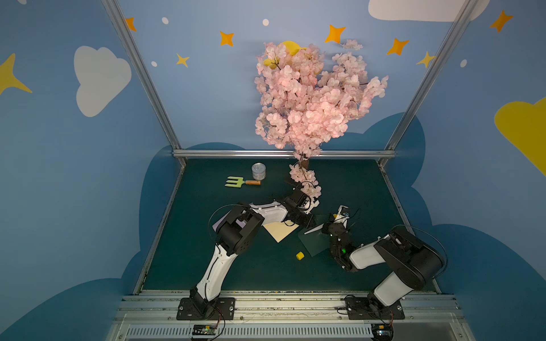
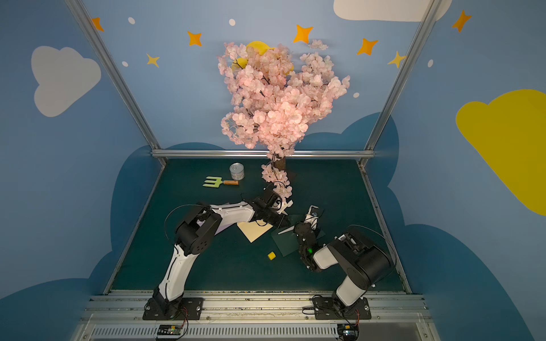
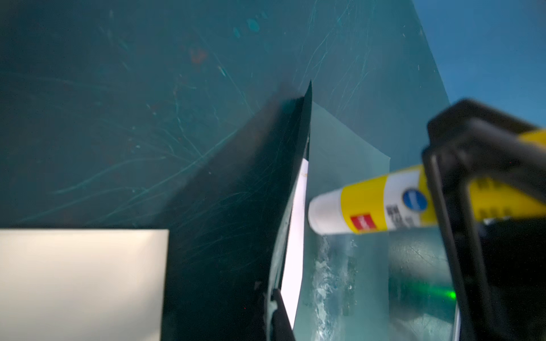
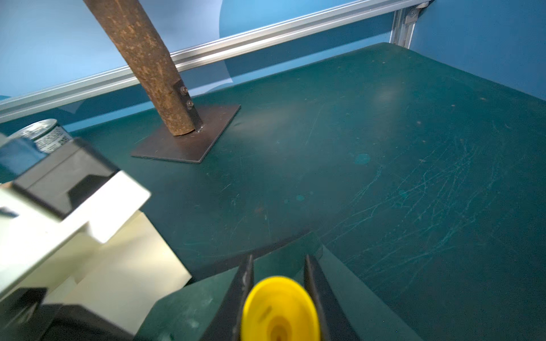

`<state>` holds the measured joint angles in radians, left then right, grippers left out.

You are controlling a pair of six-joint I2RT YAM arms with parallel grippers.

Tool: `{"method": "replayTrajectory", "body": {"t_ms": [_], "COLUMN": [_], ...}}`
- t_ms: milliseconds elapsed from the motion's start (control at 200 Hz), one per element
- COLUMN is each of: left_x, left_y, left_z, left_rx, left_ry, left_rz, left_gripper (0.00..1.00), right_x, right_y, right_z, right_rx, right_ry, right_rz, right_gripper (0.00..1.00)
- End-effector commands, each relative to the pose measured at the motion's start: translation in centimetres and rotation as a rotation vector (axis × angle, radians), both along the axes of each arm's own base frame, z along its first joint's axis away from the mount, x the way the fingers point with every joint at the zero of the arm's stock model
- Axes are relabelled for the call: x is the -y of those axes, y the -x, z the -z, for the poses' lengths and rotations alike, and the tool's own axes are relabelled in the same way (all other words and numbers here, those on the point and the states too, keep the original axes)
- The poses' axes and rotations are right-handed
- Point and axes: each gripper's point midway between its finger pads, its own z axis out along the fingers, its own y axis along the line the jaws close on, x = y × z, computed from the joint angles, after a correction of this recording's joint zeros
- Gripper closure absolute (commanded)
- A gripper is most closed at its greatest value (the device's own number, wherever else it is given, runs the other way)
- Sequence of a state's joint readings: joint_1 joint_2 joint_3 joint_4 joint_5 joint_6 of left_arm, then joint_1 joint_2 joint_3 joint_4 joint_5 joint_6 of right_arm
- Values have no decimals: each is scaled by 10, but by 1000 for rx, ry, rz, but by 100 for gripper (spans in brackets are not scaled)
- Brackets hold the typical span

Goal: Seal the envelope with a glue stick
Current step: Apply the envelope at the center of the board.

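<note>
Left jaws [image 3: 276,313] pinching dark green envelope [image 1: 313,243] by raised flap; cream envelope [image 1: 280,231] just beside them. Right jaws [image 4: 279,265] pinching uncapped glue stick [image 3: 369,206], tip at flap's inner face, smears visible. I judge gluing underway; next I lift stick clear, press flap shut.

A tin [image 1: 258,171] stands upright on the tabletop [image 1: 236,265], well beyond the left tool [image 1: 308,220], with a green fork [image 1: 240,181] lying just beside the tin. A blossom tree [image 1: 310,97] rises from a plate [image 4: 189,141] beyond both tools. A green envelope [image 1: 313,242] lies beneath the right tool [image 1: 339,218], flap raised, with a white card [image 3: 297,224] inside. Lilac paper [image 1: 218,226] lies partly beneath the left arm.
</note>
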<state>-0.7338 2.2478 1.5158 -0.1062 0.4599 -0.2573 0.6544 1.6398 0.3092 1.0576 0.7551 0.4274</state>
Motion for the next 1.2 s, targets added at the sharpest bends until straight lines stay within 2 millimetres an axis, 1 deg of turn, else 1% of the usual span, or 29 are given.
{"method": "replayTrajectory", "body": {"t_ms": [0,100,180,390,461,546,641,726,741,811,896,991,1006,1091,1191], "left_x": [-4,-4,-4,-4,-5,-6,-7,-7,-7,-7,-8,-8,-8,-8,-10], "left_y": [7,6,5,4,4,3,2,2,1,2,3,3,4,5,5], "left_z": [15,15,15,13,14,14,14,13,13,13,12,11,11,12,13], "left_rx": [-23,-25,-26,-23,-22,-21,-22,-19,-19,-16,-13,-12,-12,-15,-15], "left_ry": [-21,-20,-24,-28,-33,-35,-35,-34,-34,-36,-35,-29,-29,-30,-35], "left_rz": [14,11,8,7,5,3,1,2,1,5,12,15,16,18,14], "left_gripper": [98,98,98,98,98,98,98,98,98,97,98,98,98,98,98], "right_x": [5,-11,-28,-65,-72,-75,-70,-52,-46,-30,-17,-8,-9,-2,-3], "right_y": [-1,3,13,36,42,49,54,53,54,53,47,38,35,25,16], "right_z": [17,17,17,25,23,19,17,18,23,29,30,30,26,24,19], "right_rx": [-68,-77,-74,-95,-92,-97,-99,-117,-138,-167,-178,-167,-149,-122,-96], "right_ry": [92,130,172,168,165,166,184,181,197,177,171,185,169,156,179], "right_rz": [-22,-88,-136,-224,-232,-223,-192,-123,-112,-69,-35,-14,-12,11,3], "right_gripper": [100,100,100,100,100,100,100,100,100,100,100,100,100,100,100]}}
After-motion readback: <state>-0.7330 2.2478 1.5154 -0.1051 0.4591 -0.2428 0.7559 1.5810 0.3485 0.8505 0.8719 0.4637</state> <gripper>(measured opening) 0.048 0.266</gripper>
